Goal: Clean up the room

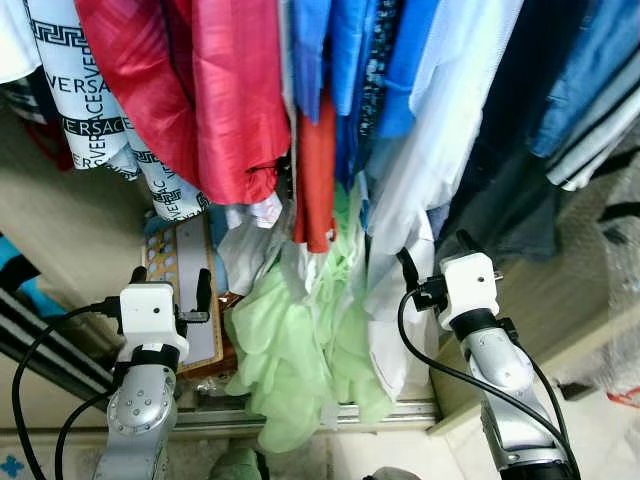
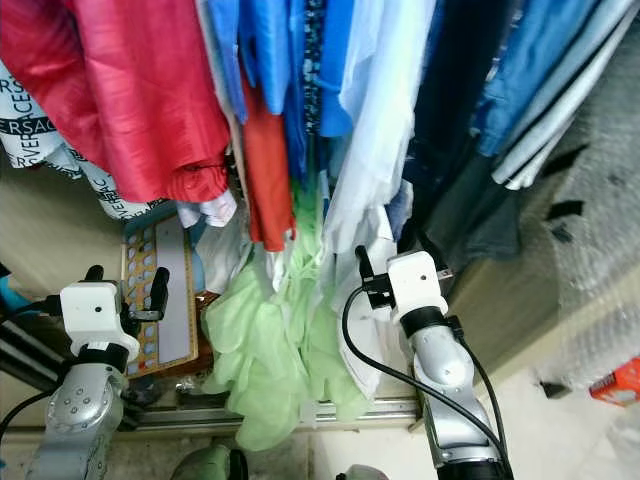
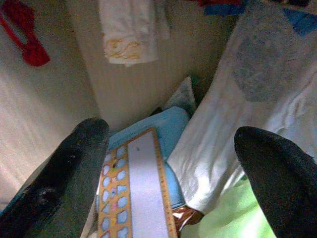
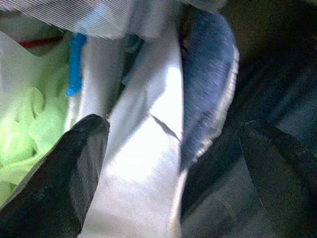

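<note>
While both arms reach up into a wardrobe of hanging clothes, the left end effector (image 1: 170, 285) has its two black fingers (image 3: 74, 168) spread apart, gripping nothing. Just beyond it an orange-framed board (image 1: 185, 290) with blue shapes leans at the wardrobe bottom, and a pale green garment (image 1: 300, 350) hangs just to its right. Above it hangs a red shirt (image 1: 200, 90) and a white cloth with black lettering (image 1: 95, 100). The right end effector (image 1: 435, 255) also has its fingers (image 4: 64, 168) spread, one to each side of a white garment (image 1: 400, 300) hanging straight ahead. Blue shirts (image 1: 350, 60) hang above it, and dark clothes (image 1: 520, 190) hang to its right.
</note>
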You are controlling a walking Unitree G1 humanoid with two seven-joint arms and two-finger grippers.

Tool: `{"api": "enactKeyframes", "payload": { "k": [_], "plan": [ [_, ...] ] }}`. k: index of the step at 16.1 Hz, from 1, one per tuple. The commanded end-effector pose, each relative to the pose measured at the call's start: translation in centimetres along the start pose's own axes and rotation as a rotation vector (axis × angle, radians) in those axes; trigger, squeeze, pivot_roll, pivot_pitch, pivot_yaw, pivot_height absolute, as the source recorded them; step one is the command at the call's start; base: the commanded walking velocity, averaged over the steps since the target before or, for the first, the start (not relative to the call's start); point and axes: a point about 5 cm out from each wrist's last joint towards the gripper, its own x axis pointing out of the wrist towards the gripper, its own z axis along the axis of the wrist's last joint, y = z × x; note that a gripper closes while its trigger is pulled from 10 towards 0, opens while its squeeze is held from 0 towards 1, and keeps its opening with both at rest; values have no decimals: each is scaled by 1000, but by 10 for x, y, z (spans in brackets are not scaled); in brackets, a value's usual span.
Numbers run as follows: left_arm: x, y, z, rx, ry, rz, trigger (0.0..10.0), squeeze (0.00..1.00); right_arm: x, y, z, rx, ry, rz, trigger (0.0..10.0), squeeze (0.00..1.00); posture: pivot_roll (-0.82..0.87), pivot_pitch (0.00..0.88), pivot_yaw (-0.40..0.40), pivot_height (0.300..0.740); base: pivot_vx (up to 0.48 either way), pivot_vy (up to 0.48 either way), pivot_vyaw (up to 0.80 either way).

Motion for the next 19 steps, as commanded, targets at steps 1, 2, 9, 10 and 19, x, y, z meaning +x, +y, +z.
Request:
{"api": "enactKeyframes", "payload": {
  "k": [1,2,9,10,19],
  "plan": [
    [2,-1,5,4,-12,-12,10000,0,0,-3,3,-6,-3,-12,10000,0,-61,0,-4,740,-274,0,0],
    [1,0,5,4,-5,-15,10000,0,1,-4,5,-3,2,-14,10000,0,-58,0,-4,740,0,0,0],
    [0,2,3,24,17,-20,10000,0,2,-2,8,8,23,-25,10000,0,-52,0,6,740,-72,0,0],
    [1,3,3,27,15,-18,10000,0,2,-3,9,12,27,-34,10000,0,-52,0,7,740,0,0,0],
    [10,-3,12,33,-22,-22,10000,0,6,-5,5,7,44,-51,10000,0,-48,0,12,740,0,0,324]
  ]
}}
